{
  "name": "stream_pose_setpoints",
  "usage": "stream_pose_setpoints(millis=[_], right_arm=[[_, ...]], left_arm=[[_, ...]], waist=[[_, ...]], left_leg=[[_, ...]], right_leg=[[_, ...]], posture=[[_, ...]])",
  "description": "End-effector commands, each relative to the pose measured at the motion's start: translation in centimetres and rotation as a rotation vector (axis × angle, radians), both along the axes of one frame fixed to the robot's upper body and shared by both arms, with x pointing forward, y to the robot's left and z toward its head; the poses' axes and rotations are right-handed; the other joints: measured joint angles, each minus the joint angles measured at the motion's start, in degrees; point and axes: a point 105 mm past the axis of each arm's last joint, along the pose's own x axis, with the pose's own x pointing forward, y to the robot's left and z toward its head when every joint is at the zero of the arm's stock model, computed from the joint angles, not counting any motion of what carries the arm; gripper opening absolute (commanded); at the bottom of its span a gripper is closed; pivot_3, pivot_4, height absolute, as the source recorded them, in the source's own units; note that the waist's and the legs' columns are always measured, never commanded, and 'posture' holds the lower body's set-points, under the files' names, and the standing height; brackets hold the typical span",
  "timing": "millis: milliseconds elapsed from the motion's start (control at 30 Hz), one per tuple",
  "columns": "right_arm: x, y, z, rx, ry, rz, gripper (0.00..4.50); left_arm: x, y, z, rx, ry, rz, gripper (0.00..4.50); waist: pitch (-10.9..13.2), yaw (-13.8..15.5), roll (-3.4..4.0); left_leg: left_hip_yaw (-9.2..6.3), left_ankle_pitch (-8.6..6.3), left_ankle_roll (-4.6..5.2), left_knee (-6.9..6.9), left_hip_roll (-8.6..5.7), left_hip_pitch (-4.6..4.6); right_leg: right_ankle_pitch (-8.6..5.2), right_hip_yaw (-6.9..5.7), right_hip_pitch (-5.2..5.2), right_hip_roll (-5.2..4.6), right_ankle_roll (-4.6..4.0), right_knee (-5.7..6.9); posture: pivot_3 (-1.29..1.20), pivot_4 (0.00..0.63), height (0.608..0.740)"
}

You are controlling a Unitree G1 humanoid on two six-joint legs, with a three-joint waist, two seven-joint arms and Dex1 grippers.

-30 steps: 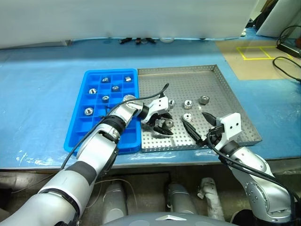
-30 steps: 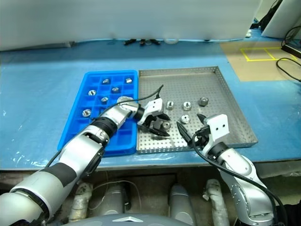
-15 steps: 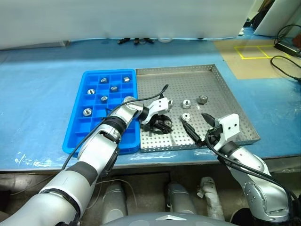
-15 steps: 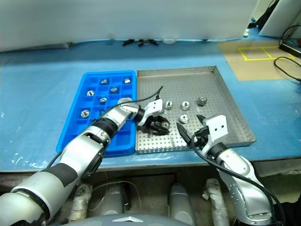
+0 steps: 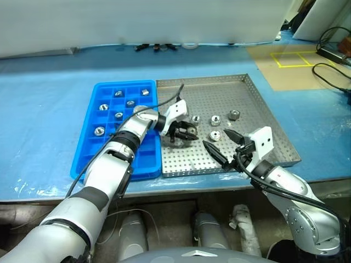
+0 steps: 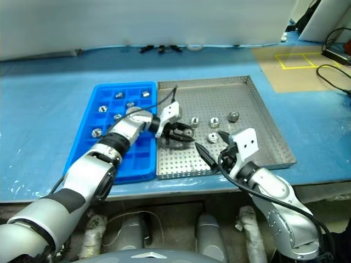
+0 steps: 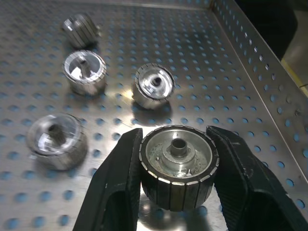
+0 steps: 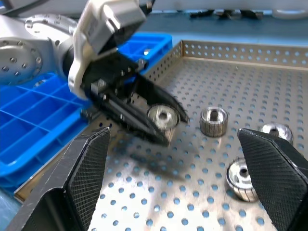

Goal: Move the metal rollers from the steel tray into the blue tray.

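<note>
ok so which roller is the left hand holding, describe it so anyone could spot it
Start at the steel tray, right of the blue tray. Near its left edge the left hand is shut on one metal roller. Unlike the four loose rollers beside it, it sits between black fingers.

The metal rollers (image 7: 178,166) were shiny ribbed steel, the steel tray (image 5: 258,104) matt perforated sheet, the blue tray (image 5: 93,159) glossy plastic.

Arms: silver-grey metal shells, black bands at the joints, thin black cable looping along each forearm. White block housing on each wrist. left gripper (image 5: 188,132) and right gripper (image 5: 220,146): two black tapered fingers each.
</note>
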Motion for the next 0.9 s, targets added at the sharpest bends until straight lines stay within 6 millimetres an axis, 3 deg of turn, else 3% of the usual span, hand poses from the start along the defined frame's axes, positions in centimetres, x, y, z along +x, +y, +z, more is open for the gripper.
stream_pose_setpoints(millis=[33,167,300,667,900], right_arm=[[0.3,0.9,1.4,0.007,-0.049,0.08,4.5],[1.6,1.5,1.7,0.002,-0.066,0.139,4.5],[2.8,2.5,1.5,-0.008,-0.069,0.22,4.5],[4.7,6.5,1.9,-0.029,-0.097,0.452,4.5],[4.5,8.1,1.3,-0.015,-0.057,0.583,4.5]], left_arm=[[0.6,2.1,5.4,-0.112,-0.121,0.041,1.69],[0.5,5.5,8.2,-0.188,-0.152,0.167,1.69],[-0.1,9.1,8.5,-0.194,-0.16,0.311,1.69],[-6.4,17.2,4.0,-0.128,-0.093,0.588,1.69],[-9.3,19.1,1.8,-0.115,-0.045,0.726,1.69]], waist=[[0.0,0.1,0.01],[0.0,0.8,0.03],[0.0,1.9,0.08],[0.2,5.5,0.22],[0.2,7.7,0.22]], left_leg=[[0.0,0.0,0.0,-0.01,0.01,0.01],[0.01,0.0,-0.01,-0.04,-0.01,0.0],[0.01,0.01,-0.02,-0.06,0.02,0.01],[-0.08,0.07,-0.15,-0.12,0.1,-0.05],[-0.16,0.11,-0.21,-0.13,0.09,-0.04]], right_leg=[[0.0,0.0,0.0,0.01,-0.01,0.01],[-0.01,-0.02,0.01,-0.01,-0.03,0.01],[-0.03,-0.06,0.0,0.0,-0.07,0.04],[-0.12,-0.15,-0.03,-0.01,-0.19,0.21],[-0.14,-0.13,-0.01,-0.06,-0.16,0.26]], posture=[[-0.33,0.15,0.74],[-0.25,0.15,0.74],[-0.14,0.15,0.74],[0.1,0.15,0.74],[0.22,0.15,0.74]])
